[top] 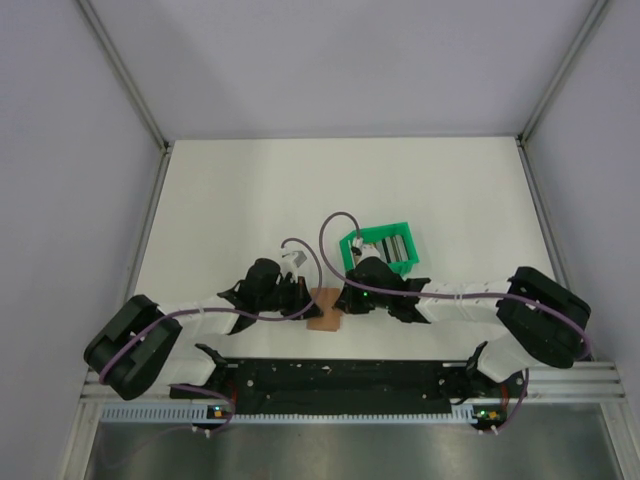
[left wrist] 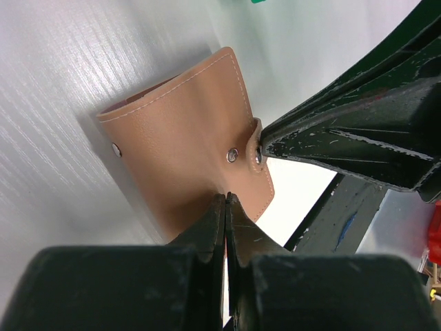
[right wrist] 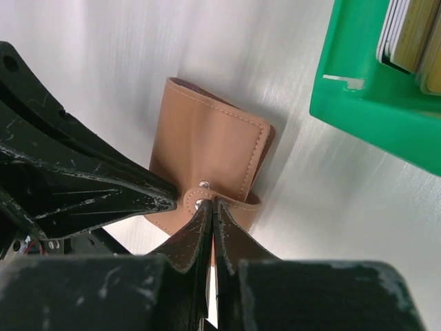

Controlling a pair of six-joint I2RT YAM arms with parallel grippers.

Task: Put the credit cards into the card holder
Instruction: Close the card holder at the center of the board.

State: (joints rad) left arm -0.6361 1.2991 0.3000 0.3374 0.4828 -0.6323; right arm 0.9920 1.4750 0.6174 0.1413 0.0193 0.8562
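The tan holder [top: 324,308] lies folded on the bench [top: 220,200], near the middle of the near edge, between the two arms. Its snap strap [right wrist: 198,201] curls off one side of its face. The right fingers [right wrist: 193,238] are pressed together, their tip touching the strap's end; I cannot tell whether they pinch it. The left fingers [left wrist: 207,234] are pressed together too, holding nothing, their tip over the holder's face just beside the strap. Just behind the holder, toward the right edge, sits a green tray [top: 352,250]. The cards [right wrist: 413,31] stand on edge inside it.
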